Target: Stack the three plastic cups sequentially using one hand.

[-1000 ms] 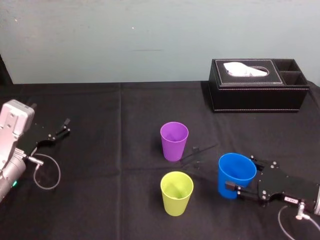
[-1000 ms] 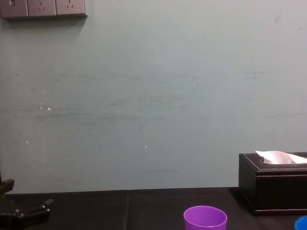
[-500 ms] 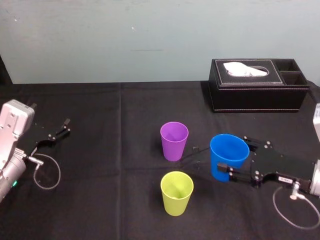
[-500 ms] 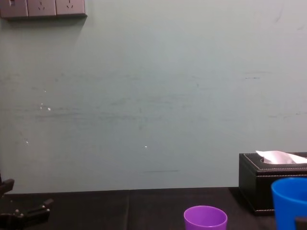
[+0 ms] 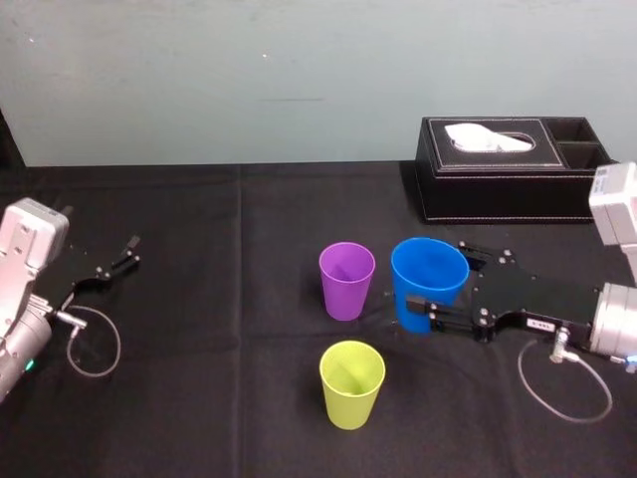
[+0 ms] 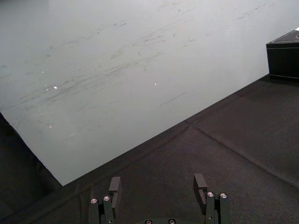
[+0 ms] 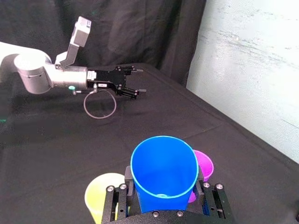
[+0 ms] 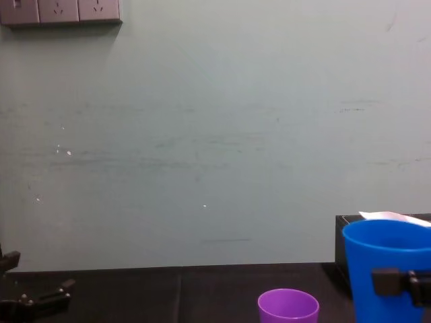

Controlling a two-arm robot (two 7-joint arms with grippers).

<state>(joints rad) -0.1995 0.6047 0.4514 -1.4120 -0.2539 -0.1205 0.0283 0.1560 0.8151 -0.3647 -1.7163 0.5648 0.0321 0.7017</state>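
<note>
Gripping the blue cup (image 5: 428, 281) from both sides, my right-hand fingers (image 5: 422, 303) are closed on its wall about halfway down, and the cup is upright, mouth up. The right gripper (image 5: 436, 277) reaches in from the right side of the tabletop (image 5: 219, 329) and holds the blue cup just beside the purple cup (image 5: 346, 281), on its right. From the chest camera I see the blue rim clearly higher than the purple one. The yellow-green cup (image 5: 351, 383) stands nearer to me, in front of the purple cup and apart from it. The black tissue box (image 5: 513, 169) sits at the back right. My left gripper (image 5: 130, 252) rests at the far left, fingers spread open
</note>
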